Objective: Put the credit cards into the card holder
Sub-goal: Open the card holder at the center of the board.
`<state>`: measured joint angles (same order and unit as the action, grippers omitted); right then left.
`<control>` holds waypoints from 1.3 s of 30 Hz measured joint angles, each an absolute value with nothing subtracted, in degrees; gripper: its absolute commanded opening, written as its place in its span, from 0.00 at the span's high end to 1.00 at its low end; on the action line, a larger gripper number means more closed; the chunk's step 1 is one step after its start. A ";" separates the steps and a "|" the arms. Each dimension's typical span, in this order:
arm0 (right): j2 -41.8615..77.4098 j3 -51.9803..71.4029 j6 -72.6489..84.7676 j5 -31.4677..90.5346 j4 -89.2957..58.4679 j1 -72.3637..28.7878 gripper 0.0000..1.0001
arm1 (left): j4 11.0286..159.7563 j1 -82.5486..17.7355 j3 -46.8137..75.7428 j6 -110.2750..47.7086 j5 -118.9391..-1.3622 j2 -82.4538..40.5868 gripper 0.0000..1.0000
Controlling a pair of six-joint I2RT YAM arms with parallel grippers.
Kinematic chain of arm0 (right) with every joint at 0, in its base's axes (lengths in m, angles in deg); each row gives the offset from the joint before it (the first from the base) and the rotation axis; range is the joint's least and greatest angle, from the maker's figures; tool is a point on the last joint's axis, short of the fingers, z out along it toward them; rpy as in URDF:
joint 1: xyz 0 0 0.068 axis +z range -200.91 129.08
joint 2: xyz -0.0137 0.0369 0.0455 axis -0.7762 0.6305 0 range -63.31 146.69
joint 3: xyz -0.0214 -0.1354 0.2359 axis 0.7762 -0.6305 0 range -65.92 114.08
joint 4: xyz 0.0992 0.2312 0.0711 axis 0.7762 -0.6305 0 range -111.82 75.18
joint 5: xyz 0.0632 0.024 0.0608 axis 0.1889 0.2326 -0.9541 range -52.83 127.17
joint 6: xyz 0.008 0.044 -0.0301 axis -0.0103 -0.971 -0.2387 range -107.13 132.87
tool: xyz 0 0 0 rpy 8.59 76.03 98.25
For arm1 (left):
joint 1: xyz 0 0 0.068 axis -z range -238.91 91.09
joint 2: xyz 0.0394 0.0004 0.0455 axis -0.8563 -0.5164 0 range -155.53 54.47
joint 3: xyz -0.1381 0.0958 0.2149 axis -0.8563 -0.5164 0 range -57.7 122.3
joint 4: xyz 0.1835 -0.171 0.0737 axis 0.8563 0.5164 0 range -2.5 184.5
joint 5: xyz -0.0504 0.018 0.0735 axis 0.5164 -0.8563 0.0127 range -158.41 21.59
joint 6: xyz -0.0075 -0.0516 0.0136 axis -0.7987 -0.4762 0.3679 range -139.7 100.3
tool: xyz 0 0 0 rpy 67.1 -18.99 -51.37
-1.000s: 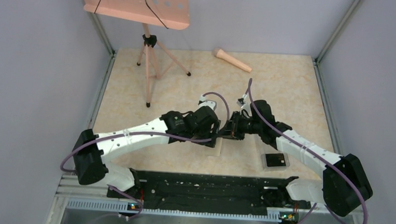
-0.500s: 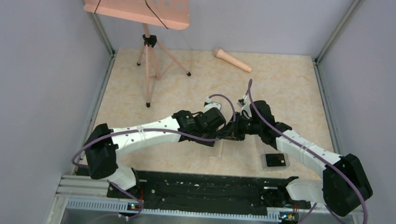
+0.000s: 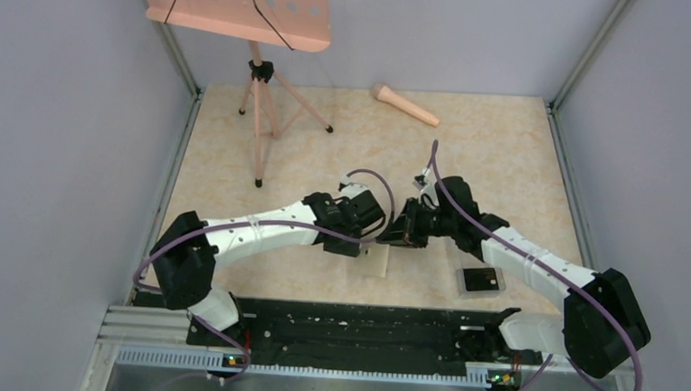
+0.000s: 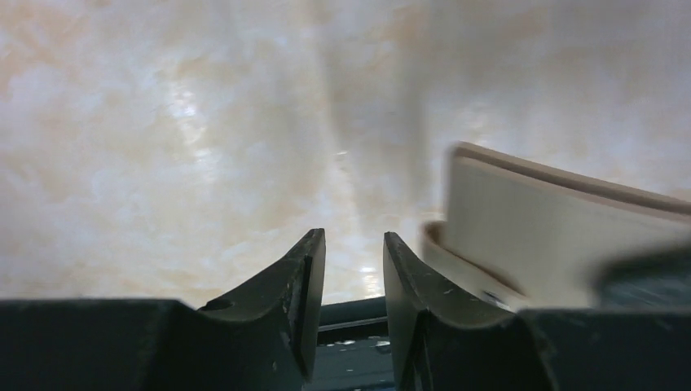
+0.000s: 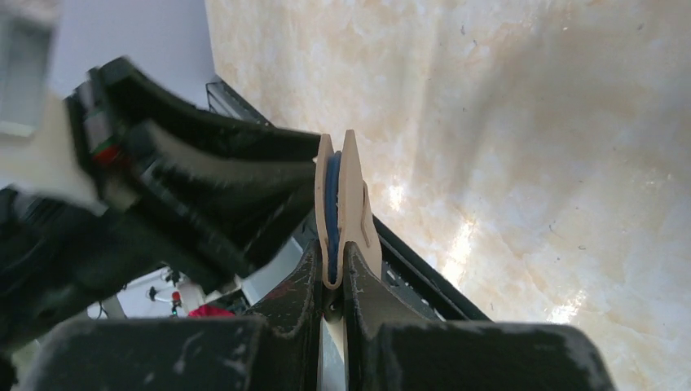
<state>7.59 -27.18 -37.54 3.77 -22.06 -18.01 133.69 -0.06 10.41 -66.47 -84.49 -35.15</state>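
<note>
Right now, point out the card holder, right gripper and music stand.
card holder [image 5: 350, 187]: right wrist view, beige outer edge.
right gripper [image 5: 330, 259]: right wrist view, between fingertips.
music stand [image 3: 244, 12]: top external view, pink desk.

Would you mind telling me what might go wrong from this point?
The right fingers pinch the card holder only by its near end, so it might twist or slip. The left fingers are empty and close beside the holder; a nudge could knock it loose.
</note>
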 measured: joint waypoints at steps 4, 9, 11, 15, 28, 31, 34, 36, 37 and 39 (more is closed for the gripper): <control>7.59 -27.12 -37.63 2.24 -22.09 -17.99 1.00 | 137.28 -2.48 7.75 -66.58 -85.56 -35.17 0.65; 7.59 -27.12 -37.63 1.69 -22.11 -17.99 1.00 | 138.37 -3.12 7.40 -66.44 -85.73 -35.00 0.50; 7.59 -27.12 -37.60 1.73 -22.15 -17.99 1.00 | 137.41 -3.12 6.74 -65.92 -84.75 -33.97 0.42; 7.59 -27.12 -37.56 1.73 -22.15 -17.99 1.00 | 134.98 -3.12 5.80 -64.83 -81.95 -29.16 0.39; 7.59 -27.12 -37.56 1.76 -22.35 -17.99 1.00 | 126.17 -2.64 5.82 -61.79 -74.21 -23.61 0.39; 7.59 -27.12 -37.56 1.78 -22.54 -17.99 1.00 | 125.76 -2.15 6.13 -61.79 -74.21 -24.59 0.41; 7.59 -27.12 -37.58 1.78 -22.65 -17.99 1.00 | 125.23 -1.56 6.39 -62.01 -74.61 -26.34 0.43; 7.59 -27.12 -37.60 1.78 -22.74 -17.99 1.00 | 125.04 -1.24 6.54 -62.18 -74.89 -27.50 0.45; 7.59 -27.12 -37.58 1.86 -22.85 -17.99 1.00 | 125.01 -1.11 6.74 -62.18 -74.91 -28.00 0.45; 7.59 -27.12 -37.54 2.30 -23.24 -17.99 1.00 | 125.01 -0.82 7.48 -62.18 -75.09 -29.25 0.48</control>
